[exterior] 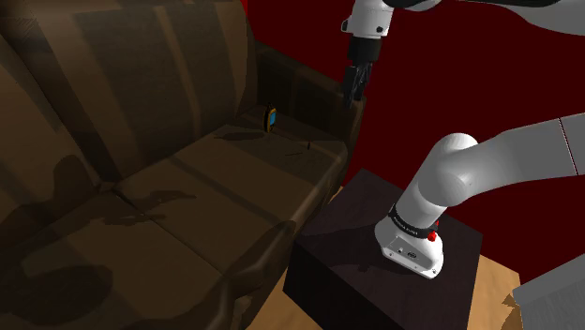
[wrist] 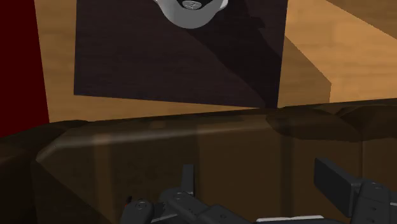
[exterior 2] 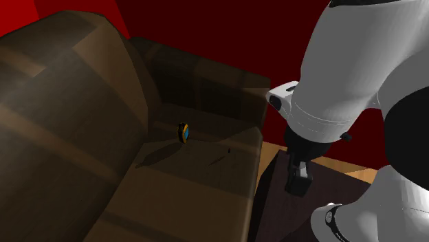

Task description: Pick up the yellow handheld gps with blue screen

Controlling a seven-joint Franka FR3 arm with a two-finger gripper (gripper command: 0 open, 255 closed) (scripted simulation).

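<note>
Shoulder view: black two-finger claw [exterior: 352,96] above the armrest of the brown sofa [exterior: 187,192], fingers apart, empty.
Small yellow handheld GPS with blue screen [exterior: 271,119] upright at the seat's back corner, down and to this view's left of the claw.

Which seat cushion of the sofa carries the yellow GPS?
The end cushion beside the armrest, nearest the gripper; the yellow handheld GPS sits near its back.

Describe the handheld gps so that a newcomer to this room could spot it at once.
Find the big brown sofa. Go to the seat's back corner, beside the armrest. The gps stands there: small, yellow with a blue face, the only bright thing on the brown cushions.
</note>
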